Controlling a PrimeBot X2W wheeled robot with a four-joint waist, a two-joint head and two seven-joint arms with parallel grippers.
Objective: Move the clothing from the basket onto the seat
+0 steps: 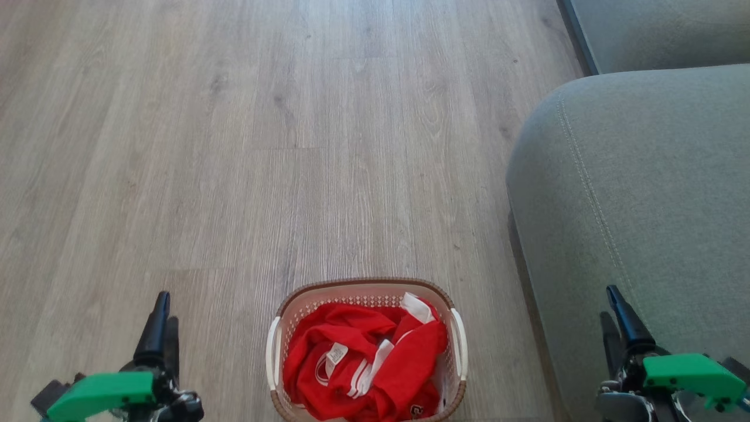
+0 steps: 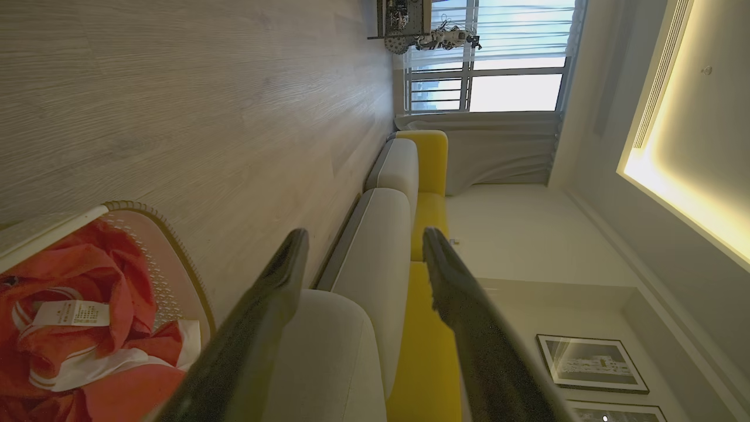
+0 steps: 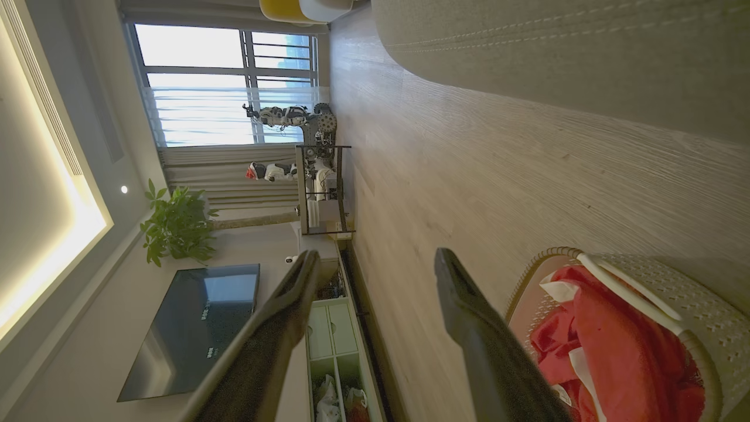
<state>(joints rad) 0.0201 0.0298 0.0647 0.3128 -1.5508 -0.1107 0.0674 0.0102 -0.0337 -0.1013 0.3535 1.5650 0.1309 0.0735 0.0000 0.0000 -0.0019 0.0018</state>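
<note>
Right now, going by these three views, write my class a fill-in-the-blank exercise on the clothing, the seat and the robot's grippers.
1. The red clothing lies bunched inside the ____.
2. The grey seat is on the robot's ____ side.
3. The left gripper and the right gripper both have their jaws ____, holding nothing.

Missing words: basket; right; open.
</note>
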